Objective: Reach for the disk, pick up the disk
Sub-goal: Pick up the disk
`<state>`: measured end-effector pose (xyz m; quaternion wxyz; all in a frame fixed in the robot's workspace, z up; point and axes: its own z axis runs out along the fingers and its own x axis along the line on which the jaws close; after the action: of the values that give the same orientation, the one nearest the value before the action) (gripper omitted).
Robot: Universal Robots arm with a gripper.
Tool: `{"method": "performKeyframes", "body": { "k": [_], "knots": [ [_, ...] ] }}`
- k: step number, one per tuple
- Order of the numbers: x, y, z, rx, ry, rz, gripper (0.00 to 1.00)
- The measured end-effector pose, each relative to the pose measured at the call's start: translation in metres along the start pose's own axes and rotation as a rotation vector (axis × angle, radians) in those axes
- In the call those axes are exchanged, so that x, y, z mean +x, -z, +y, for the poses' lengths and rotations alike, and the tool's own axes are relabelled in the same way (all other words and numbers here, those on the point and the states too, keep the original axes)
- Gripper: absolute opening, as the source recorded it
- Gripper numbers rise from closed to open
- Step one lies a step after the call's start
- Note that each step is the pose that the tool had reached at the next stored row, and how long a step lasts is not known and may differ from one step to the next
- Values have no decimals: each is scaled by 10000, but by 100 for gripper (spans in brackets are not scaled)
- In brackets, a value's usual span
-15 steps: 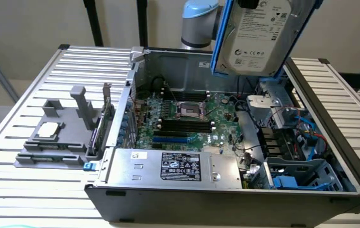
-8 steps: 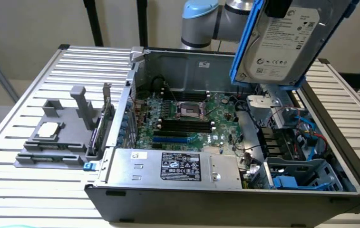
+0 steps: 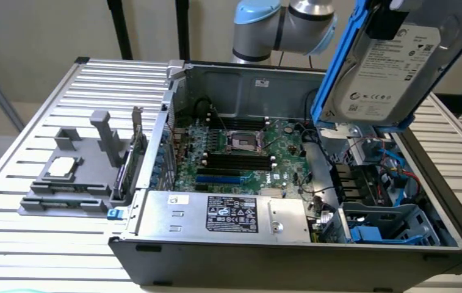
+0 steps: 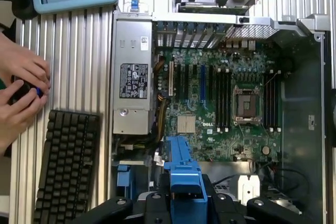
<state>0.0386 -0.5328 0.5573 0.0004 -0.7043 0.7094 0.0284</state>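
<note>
Aloft, gripper clamping disk, above case

From my exterior view, the disk runs past the top edge. I can't read its label.

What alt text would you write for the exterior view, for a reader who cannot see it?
The disk, a silver-grey hard drive in a blue bracket, hangs lifted above the open computer case on a slatted metal table. The case shows its motherboard and power supply.
</note>
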Motion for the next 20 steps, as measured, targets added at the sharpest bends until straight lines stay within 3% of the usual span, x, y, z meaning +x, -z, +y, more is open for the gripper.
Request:
{"method": "performKeyframes", "body": {
  "k": [12,20],
  "knots": [
    [355,-101,-274,5,0,0,33],
    [464,-166,-607,19,0,0,33]
  ]
}}
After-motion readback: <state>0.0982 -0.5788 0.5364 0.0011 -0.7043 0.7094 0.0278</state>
